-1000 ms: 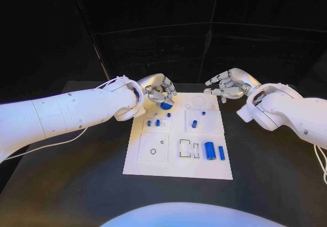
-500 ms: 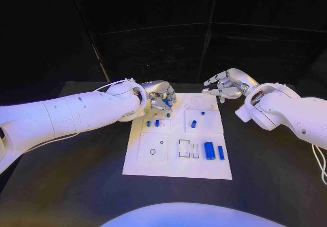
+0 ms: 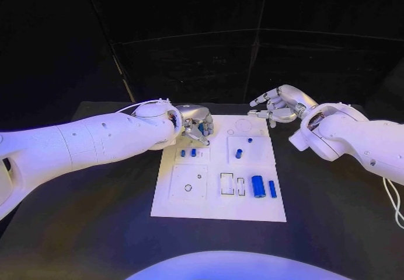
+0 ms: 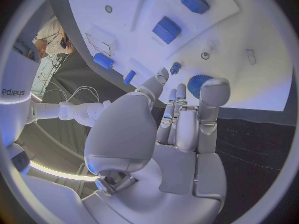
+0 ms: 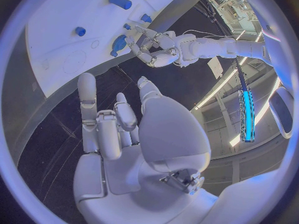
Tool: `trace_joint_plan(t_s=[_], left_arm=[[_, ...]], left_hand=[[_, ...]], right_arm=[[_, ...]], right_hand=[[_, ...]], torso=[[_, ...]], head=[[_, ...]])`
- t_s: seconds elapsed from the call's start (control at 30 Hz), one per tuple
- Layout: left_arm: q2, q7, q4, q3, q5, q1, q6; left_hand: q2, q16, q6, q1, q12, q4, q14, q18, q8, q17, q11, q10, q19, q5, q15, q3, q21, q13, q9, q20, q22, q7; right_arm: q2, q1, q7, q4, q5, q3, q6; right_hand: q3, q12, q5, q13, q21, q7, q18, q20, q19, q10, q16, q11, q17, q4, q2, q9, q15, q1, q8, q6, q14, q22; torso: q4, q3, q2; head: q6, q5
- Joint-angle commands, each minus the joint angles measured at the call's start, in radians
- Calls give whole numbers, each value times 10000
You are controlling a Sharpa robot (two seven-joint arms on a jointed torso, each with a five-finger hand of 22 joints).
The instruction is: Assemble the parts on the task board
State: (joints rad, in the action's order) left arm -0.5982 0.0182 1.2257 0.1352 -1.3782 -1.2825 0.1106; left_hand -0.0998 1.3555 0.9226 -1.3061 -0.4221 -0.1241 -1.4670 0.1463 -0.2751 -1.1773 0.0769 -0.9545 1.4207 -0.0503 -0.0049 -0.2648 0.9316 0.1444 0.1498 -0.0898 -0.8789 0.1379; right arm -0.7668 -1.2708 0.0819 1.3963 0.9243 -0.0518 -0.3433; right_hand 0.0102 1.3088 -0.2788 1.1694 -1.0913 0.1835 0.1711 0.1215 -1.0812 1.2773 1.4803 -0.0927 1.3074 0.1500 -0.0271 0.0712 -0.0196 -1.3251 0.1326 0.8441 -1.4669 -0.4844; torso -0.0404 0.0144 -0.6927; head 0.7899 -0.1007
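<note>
At task board (image 3: 169, 204)'s far edge, left hand (image 3: 196, 121) reaches for blue part (image 4: 198, 84); right hand (image 3: 276, 105) released, beyond it

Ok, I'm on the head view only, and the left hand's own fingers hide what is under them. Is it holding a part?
Observer: No. The left wrist view shows the left hand with its fingertips near a round blue part, close over the task board.
Operator: And is the right hand carrying anything?
Observer: No. In its wrist view the right hand has its fingers spread, with nothing between them.
Operator: Is the part down on the board?
Observer: I cannot tell contact. The right wrist view shows it just outside the left hand's fingertips, right against the board's surface.
</note>
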Motion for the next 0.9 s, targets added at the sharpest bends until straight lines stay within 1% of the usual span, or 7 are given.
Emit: trace_joint_plan(t_s=[0.03, 0.13, 0.27, 0.33, 0.53, 0.67, 0.9], left_arm=[[44, -194, -39, -5, -279, 0, -453], [83, -232, -80, -6, -283, 10, -502], [158, -257, -164, -6, -310, 32, -518], [201, -267, -215, -6, -376, 50, -528], [326, -303, -350, -6, -519, 108, -566], [399, -315, -408, -6, -559, 135, -572], [519, -322, -483, -5, -578, 161, -646]], left_hand=[[61, 0, 96, -34, 28, 4, -250, -112, 53, 12, 11, -75, 71, 1, -50, 44, 80, -20, -20, 27, -26, -4], [75, -2, 118, -39, 37, 6, -253, -119, 63, 20, 7, -99, 83, 1, -54, 43, 117, -36, -32, 32, -67, -9], [121, -3, 188, -59, 56, 10, -259, -134, 82, 37, -6, -173, 106, 1, -65, 27, 194, -79, -62, 45, -154, -23], [145, -2, 227, -72, 66, 10, -262, -138, 90, 43, -14, -213, 113, 1, -71, 15, 215, -101, -77, 51, -179, -32], [227, 6, 334, -108, 104, 11, -273, -151, 116, 54, -39, -319, 136, 2, -91, -35, 292, -167, -121, 70, -267, -62], [276, 3, 394, -119, 129, 19, -274, -154, 129, 72, -51, -375, 139, 2, -102, -68, 310, -205, -143, 80, -292, -77], [362, 21, 511, -127, 175, 39, -285, -165, 151, 66, -77, -492, 149, 2, -123, -133, 370, -274, -184, 98, -367, -105]], right_arm=[[22, -17, 73, 0, -30, 8, 48], [33, -16, 72, -8, -30, 8, 50], [54, -16, 77, -19, -30, 8, 59], [66, -16, 80, -27, -30, 8, 62], [79, -16, 79, -35, -30, 8, 66], [82, -16, 74, -34, -30, 8, 65], [95, -16, 71, -33, -30, 8, 70]], right_hand=[[76, 30, -60, 11, 40, -23, 80, -28, 58, -25, -53, -5, 263, 10, 45, -6, 59, 21, 68, -52, -526, 7], [79, 31, -63, 11, 42, -24, 81, -28, 58, -25, -53, -4, 263, 11, 50, -4, 60, 16, 73, -47, -527, 9], [79, 31, -63, 11, 42, -24, 81, -28, 58, -25, -53, -4, 263, 11, 50, -4, 60, 16, 73, -47, -527, 9], [79, 31, -63, 11, 42, -24, 81, -28, 58, -25, -53, -4, 263, 11, 50, -4, 60, 16, 73, -47, -527, 9], [79, 31, -63, 11, 42, -24, 81, -28, 58, -25, -53, -4, 263, 11, 50, -4, 60, 16, 73, -47, -527, 9], [79, 31, -63, 11, 42, -24, 81, -28, 58, -25, -53, -4, 263, 11, 50, -4, 60, 16, 73, -47, -527, 9], [79, 31, -63, 11, 42, -24, 81, -28, 58, -25, -53, -4, 263, 11, 50, -4, 60, 16, 73, -47, -527, 9]], torso=[[-5, 6, -3], [12, 2, -3], [16, 7, 0], [16, 4, -1], [0, 9, 0], [4, 7, -3], [14, 12, 6]], head=[[12, -24], [21, 7], [51, 14], [55, 51], [58, 38], [43, 41], [77, 61]])
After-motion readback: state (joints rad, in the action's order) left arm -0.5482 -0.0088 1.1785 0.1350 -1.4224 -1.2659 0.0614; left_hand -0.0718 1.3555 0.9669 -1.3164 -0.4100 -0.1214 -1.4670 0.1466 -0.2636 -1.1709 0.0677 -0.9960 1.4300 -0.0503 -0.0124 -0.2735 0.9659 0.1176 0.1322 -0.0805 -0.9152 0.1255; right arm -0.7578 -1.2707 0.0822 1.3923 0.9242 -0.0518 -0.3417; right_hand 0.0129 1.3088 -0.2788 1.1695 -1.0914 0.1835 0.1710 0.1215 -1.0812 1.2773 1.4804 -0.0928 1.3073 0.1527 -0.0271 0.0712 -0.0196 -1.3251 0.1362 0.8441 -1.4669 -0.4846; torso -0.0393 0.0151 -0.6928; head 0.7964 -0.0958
